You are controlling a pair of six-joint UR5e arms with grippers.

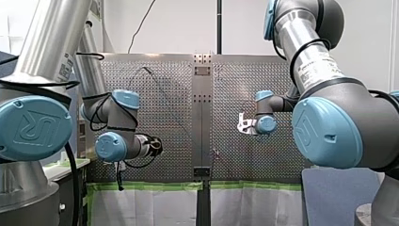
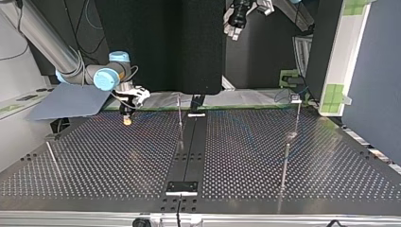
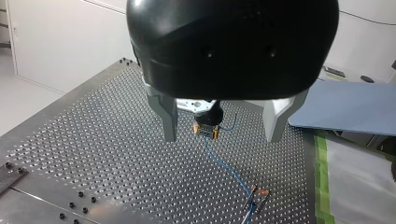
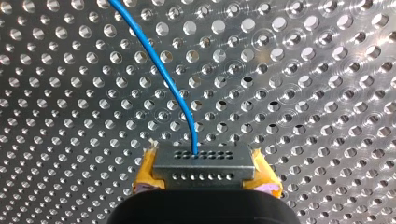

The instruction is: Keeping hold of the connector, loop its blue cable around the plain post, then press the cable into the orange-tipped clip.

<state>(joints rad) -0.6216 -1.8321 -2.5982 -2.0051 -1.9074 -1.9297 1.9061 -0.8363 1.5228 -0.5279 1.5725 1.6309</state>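
my right pincer (image 4: 204, 177) is clamping the connector (image 4: 203, 161), blue cable (image 4: 161, 70) trailing over the table (image 4: 317, 93); left pincer (image 3: 223, 137) is hanging spread wide.

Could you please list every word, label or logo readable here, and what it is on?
"UR": logo on my left arm's blue joint cap.
My right arm's sticker: too blurred to read.
My left arm's sticker: too small to read.
Nothing else legible.
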